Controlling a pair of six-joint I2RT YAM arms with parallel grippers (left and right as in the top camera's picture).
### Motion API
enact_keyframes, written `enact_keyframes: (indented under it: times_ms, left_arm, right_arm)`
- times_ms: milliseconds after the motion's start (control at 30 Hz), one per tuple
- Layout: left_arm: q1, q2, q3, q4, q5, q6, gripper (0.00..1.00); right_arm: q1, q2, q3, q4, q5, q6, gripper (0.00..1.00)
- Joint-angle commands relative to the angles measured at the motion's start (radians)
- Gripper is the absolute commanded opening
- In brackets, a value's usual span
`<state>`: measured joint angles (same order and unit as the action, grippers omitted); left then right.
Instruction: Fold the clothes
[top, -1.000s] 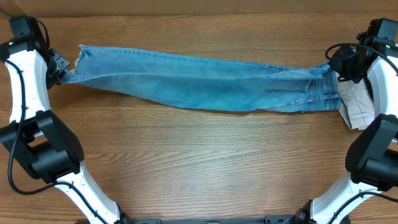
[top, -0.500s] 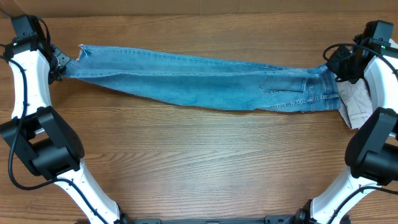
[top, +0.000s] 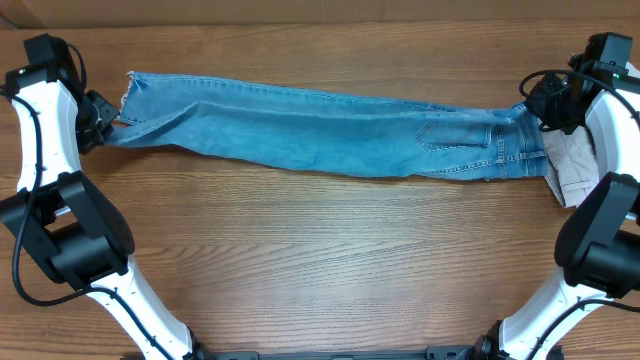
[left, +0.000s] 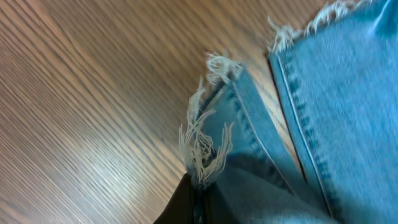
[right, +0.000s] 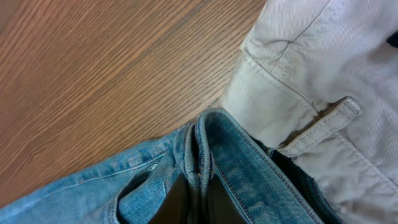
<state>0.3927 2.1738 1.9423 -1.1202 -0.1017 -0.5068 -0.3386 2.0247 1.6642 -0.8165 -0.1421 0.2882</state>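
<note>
Where overhead shows you jeans (top: 320, 135) stretched nine to three o'clock across the table (top: 320, 260), wrist views confirm: left gripper (left: 194, 202) pinching frayed hem (left: 202, 146), right gripper (right: 198, 198) pinching waistband (right: 230, 155) beside off-white garment (right: 311, 81).

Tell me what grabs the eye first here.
The jeans lie stretched across the far side of the table, hem left, waistband right. The left gripper pinches the frayed hem and the right gripper the waistband. An off-white garment lies crumpled at the right edge beside the waistband.
</note>
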Motion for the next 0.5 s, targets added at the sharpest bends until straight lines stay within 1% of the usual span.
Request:
enact_keyframes:
  times_ms: [0,333,433,467]
  left_arm:
    - [-0.005,0.014,0.024,-0.017,0.074,-0.022,0.04]
    - [-0.005,0.014,0.052,-0.026,0.084,-0.026,0.04]
    - [-0.008,0.014,0.052,-0.011,0.084,-0.047,0.04]
    - [-0.009,0.014,0.052,0.021,0.091,-0.048,0.07]
  right_arm:
    - [-0.009,0.0,0.039,0.006,0.038,-0.001,0.04]
    - [-0.009,0.0,0.039,-0.002,0.037,-0.001,0.04]
    - [-0.009,0.0,0.039,-0.003,0.037,-0.001,0.04]
    - [-0.009,0.0,0.039,-0.003,0.037,-0.001,0.04]
